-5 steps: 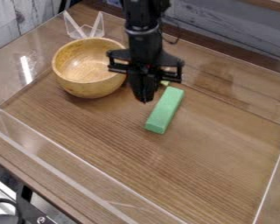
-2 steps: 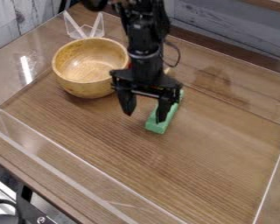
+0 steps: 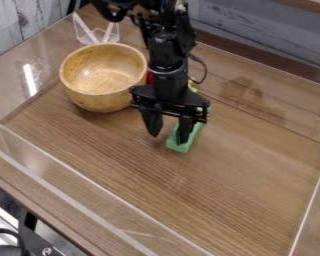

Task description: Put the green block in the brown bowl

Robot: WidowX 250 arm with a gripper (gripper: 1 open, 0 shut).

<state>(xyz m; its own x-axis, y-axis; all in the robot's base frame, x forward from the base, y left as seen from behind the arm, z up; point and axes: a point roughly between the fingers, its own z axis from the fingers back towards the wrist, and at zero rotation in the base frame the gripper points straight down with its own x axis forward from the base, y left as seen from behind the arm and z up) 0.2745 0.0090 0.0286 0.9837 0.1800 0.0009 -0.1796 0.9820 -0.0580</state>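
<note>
Block: the green block (image 3: 186,139) is lying flat on the wooden table (image 3: 243,170), just right of the bowl (image 3: 101,78) and apart from it; only its near end is being seen, the rest being hidden by the arm.
Gripper: the gripper (image 3: 170,122) is being pointed straight down over the block, with the right finger over it and the left finger off its left side; the jaws are part-way apart, and whether the pads are being pressed against the block cannot be told.
Handling: the block is being judged as light, stiff and matte, so little slip or crushing is being expected; its length makes tipping likely if it is being held near 1 end.
Hold point: a grasp across the narrow width, near mid-length, is being judged best.
Bowl: it is standing empty and upright, with a thick rim that is needing clearance once the block is being carried over.
</note>
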